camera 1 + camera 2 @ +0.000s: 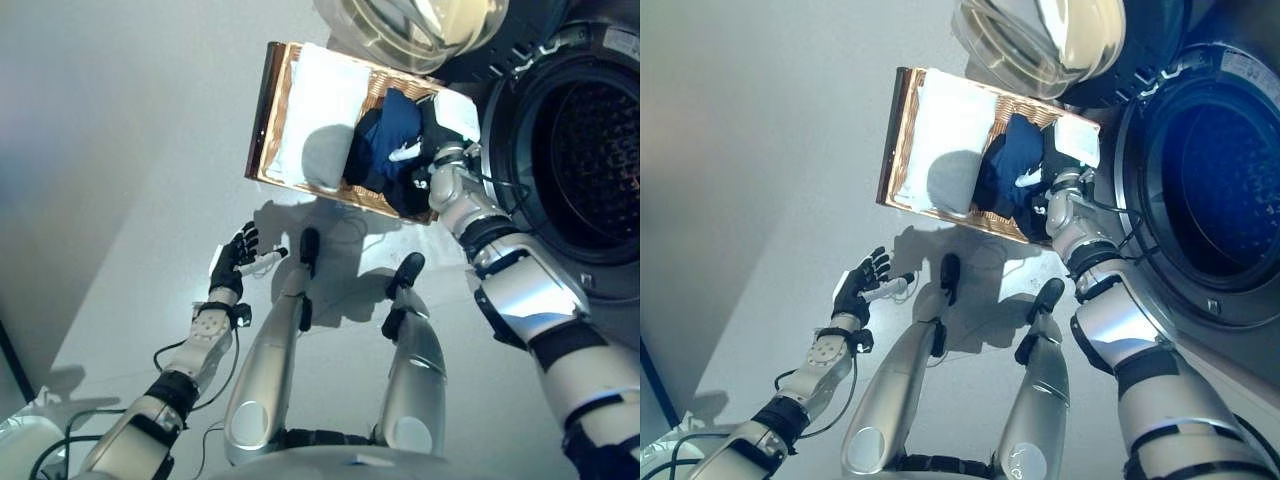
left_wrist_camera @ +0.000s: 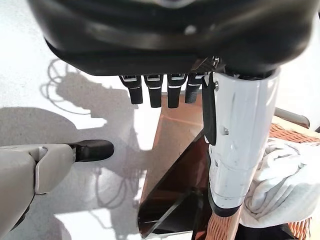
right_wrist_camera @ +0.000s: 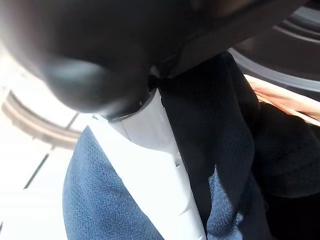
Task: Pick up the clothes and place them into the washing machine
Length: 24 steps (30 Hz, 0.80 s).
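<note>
A shallow wicker basket rests on a low dark brown box beside the washing machine. It holds a white cloth, a dark blue cloth and a black cloth. My right hand reaches into the basket's machine side, down on the blue and black clothes. In the right wrist view its white thumb lies against the blue cloth, with black cloth beside it. My left hand is open and empty, held above the floor short of the basket.
The machine's round drum opening stands open to the right of the basket. Its glass door is swung open above the basket's far end. Pale floor spreads to the left.
</note>
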### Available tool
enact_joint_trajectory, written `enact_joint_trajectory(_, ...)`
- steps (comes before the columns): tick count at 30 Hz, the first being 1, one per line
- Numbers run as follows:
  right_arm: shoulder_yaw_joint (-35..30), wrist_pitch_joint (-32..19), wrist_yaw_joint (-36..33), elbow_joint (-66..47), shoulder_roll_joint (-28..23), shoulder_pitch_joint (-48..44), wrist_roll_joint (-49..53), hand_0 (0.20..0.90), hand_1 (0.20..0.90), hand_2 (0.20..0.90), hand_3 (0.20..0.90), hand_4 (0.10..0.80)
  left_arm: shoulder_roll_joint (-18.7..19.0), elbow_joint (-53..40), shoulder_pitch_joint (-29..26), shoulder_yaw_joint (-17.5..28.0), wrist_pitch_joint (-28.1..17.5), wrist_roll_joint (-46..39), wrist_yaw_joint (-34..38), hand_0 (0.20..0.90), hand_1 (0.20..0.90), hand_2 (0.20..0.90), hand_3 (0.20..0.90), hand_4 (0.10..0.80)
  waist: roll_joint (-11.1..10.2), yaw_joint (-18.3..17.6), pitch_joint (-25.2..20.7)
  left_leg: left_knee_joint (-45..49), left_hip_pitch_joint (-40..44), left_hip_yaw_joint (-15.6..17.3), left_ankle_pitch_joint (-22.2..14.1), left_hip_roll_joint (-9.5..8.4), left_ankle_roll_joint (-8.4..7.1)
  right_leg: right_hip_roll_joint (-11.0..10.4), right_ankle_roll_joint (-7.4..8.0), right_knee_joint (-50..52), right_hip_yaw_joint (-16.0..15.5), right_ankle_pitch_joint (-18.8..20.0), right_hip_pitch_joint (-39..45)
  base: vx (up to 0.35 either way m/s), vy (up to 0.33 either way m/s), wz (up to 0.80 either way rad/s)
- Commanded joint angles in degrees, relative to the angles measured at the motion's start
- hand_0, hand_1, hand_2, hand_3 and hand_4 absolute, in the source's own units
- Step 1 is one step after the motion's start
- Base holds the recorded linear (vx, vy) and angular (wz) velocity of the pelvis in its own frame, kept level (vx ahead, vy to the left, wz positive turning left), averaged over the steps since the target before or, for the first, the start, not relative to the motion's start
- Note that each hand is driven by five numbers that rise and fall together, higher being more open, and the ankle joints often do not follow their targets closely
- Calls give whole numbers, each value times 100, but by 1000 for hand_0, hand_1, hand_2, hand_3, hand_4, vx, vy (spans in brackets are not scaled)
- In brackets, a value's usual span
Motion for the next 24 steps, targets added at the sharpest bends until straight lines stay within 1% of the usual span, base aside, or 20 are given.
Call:
enact_joint_trajectory(1,-572,-636,-321,-981,-310,121,1252,200,200,200,200,300,20,-245,342,117,-308,109,104,900,900,900,900,800,25,-109,-95,154,160,45,-440,169,-503,-191,159,-171,333,131,171,41,-37,-5)
enact_joint_trajectory(2,-758,-789,-279,-1140,-223,268,1719,200,200,200,200,300,15,-236,367,128,-312,100,104,900,900,900,900,800,9,-121,-95,160,198,53,-455,181,-500,-189,157,-174,350,130,211,30,-30,-6)
enact_joint_trajectory(3,-760,-788,-279,-1143,-224,273,1719,200,200,200,200,300,17,-237,369,126,-312,99,104,900,900,900,900,800,7,-118,-95,159,202,54,-456,182,-500,-188,157,-175,351,130,214,26,-32,-6)
enact_joint_trajectory(4,-1101,-1051,-198,-1373,-82,537,2686,200,200,200,200,300,24,-247,411,117,-302,85,82,900,900,900,900,800,-7,-149,-95,186,278,66,-493,195,-499,-182,147,-188,358,111,309,27,-35,-9)
enact_joint_trajectory(5,-1231,-1193,-105,-1621,-16,736,3109,200,200,200,200,300,32,-245,440,132,-290,86,61,900,900,900,900,800,-18,-166,-95,204,321,77,-513,205,-499,-176,146,-201,369,102,360,27,-35,-12)
enact_joint_trajectory(6,-1234,-1191,-106,-1626,-17,743,3110,200,200,200,200,300,34,-246,444,129,-290,86,61,900,900,900,900,800,-18,-163,-95,203,326,78,-514,206,-500,-175,146,-203,369,102,365,15,-19,-12)
enact_joint_trajectory(7,-1299,-1275,-54,-1886,36,931,3395,200,200,200,200,300,37,-266,477,146,-280,73,50,900,900,900,900,800,-29,-179,-95,216,355,87,-529,211,-497,-166,144,-197,388,91,377,12,-9,-8)
enact_joint_trajectory(8,-1421,-1415,61,-2090,138,1161,3860,200,200,200,200,300,32,-293,497,136,-264,74,37,900,900,900,900,800,-33,-199,-95,236,393,102,-548,215,-493,-161,139,-198,393,82,413,20,-29,-6)
enact_joint_trajectory(9,-1614,-1647,344,-2395,345,1535,4785,200,200,200,200,300,15,-278,523,141,-249,49,0,900,900,900,900,800,-25,-211,-95,265,460,129,-577,227,-496,-160,137,-214,405,70,481,21,-31,-5)
enact_joint_trajectory(12,-1824,-1903,751,-2855,617,1997,5949,200,200,200,200,300,1,-368,594,121,-251,7,-70,900,900,900,900,800,17,-218,-95,242,600,167,-597,229,-497,-150,146,-272,416,72,611,14,-31,-14)
enact_joint_trajectory(13,-1824,-1903,753,-2857,616,2001,5950,200,200,200,200,300,2,-369,597,119,-251,7,-70,900,900,900,900,800,17,-217,-95,240,604,167,-597,229,-497,-150,146,-273,416,72,614,11,-23,-15)
enact_joint_trajectory(14,-1958,-2024,940,-2997,784,2164,6544,200,200,200,200,300,-31,-345,584,80,-222,26,-107,900,900,900,900,800,63,-214,-95,218,680,182,-597,230,-505,-158,156,-298,410,64,677,12,-26,-10)
enact_joint_trajectory(16,-2019,-2085,1120,-3121,952,2302,6974,200,200,200,200,300,-87,-289,579,58,-208,46,-133,900,900,900,900,800,108,-219,-95,177,766,203,-593,230,-511,-164,167,-340,410,69,761,14,-31,-7)
enact_joint_trajectory(19,-2080,-2137,1241,-3250,1056,2402,7271,200,200,200,200,300,-145,-308,600,20,-208,71,-169,900,900,900,900,800,189,-220,-129,114,867,219,-581,233,-511,-171,175,-401,415,74,853,21,-16,-6)
enact_joint_trajectory(22,-2114,-2177,1316,-3369,1128,2453,7499,200,200,200,200,300,-176,-293,612,1,-210,82,-175,900,900,900,900,800,221,-228,-166,94,914,228,-587,227,-502,-181,176,-401,445,70,878,0,0,0)
enact_joint_trajectory(24,-2182,-2240,1513,-3533,1289,2562,7911,200,200,200,200,300,-252,-227,593,-50,-187,96,-206,900,900,900,900,800,273,-245,-227,102,974,240,-623,224,-489,-197,171,-361,486,26,901,35,-2,-1)
